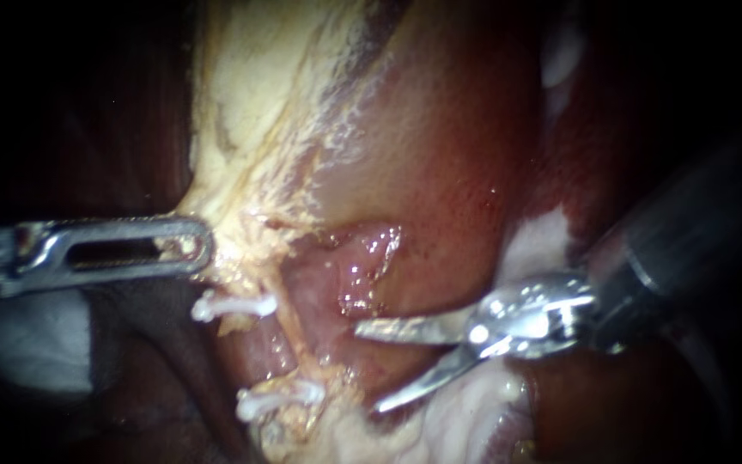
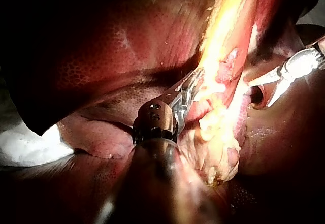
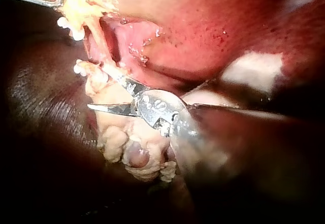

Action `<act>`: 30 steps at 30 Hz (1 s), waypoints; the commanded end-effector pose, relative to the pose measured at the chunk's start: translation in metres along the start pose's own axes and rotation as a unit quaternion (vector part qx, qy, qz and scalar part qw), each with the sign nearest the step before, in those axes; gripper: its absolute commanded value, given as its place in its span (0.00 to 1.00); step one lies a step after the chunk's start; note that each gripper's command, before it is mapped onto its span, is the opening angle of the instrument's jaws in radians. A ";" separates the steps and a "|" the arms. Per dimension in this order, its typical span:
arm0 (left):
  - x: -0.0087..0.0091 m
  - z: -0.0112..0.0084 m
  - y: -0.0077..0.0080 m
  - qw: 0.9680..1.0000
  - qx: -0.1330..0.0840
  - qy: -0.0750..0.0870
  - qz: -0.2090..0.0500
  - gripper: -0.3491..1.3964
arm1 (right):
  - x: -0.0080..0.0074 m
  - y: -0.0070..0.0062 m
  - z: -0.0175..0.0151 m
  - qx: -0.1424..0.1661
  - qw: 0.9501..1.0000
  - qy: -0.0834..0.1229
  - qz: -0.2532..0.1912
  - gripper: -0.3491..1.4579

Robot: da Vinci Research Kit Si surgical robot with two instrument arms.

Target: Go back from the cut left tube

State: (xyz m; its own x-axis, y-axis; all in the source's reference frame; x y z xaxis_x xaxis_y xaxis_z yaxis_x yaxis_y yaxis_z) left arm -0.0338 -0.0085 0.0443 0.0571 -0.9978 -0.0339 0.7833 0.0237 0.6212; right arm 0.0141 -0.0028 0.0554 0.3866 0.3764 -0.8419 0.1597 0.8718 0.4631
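My left instrument (image 1: 184,246) comes in level from the left, its slotted jaws shut on the yellow fatty tissue (image 1: 242,172) at the gallbladder's edge, holding it taut. Below it, one white clip (image 1: 234,307) sits on a tube stump and a second white clip (image 1: 276,399) sits lower down, with raw pink tissue (image 1: 337,275) beside them. My right instrument (image 1: 369,368) has two thin blades standing open, just right of the clips and touching nothing. In the right wrist view the open blades (image 3: 99,87) lie beside the clipped stumps (image 3: 78,69).
The red gallbladder wall (image 1: 440,146) rises behind the blades. Dark liver (image 1: 130,129) fills the left side. A pale pad (image 1: 27,339) lies under my left shaft. Whitish fat (image 1: 465,412) sits beneath the right instrument's wrist.
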 end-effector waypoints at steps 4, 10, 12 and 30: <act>0.0000 0.0000 0.0000 1.000 0.000 0.000 -0.003 0.00 | 0.0007 0.0009 -0.0036 -0.024 1.000 0.011 -0.013 0.98; 0.0001 0.0003 0.0001 1.000 -0.001 -0.002 -0.003 0.00 | 0.0014 0.0013 -0.0070 -0.050 0.998 0.012 -0.025 0.98; 0.0003 0.0008 0.0001 1.000 -0.001 -0.002 -0.002 0.00 | 0.0016 0.0013 -0.0076 -0.052 0.998 0.012 -0.026 0.98; 0.0016 0.0072 -0.0011 1.000 0.014 -0.003 -0.002 0.00 | 0.0016 0.0012 -0.0080 -0.054 0.998 0.013 -0.036 0.98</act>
State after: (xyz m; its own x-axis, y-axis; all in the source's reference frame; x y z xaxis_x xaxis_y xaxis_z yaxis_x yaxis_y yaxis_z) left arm -0.0391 -0.0106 0.0492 0.0503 -0.9982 -0.0315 0.7648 0.0182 0.6440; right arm 0.0077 0.0014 0.0525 0.3547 0.3181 -0.8792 0.0865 0.9252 0.3696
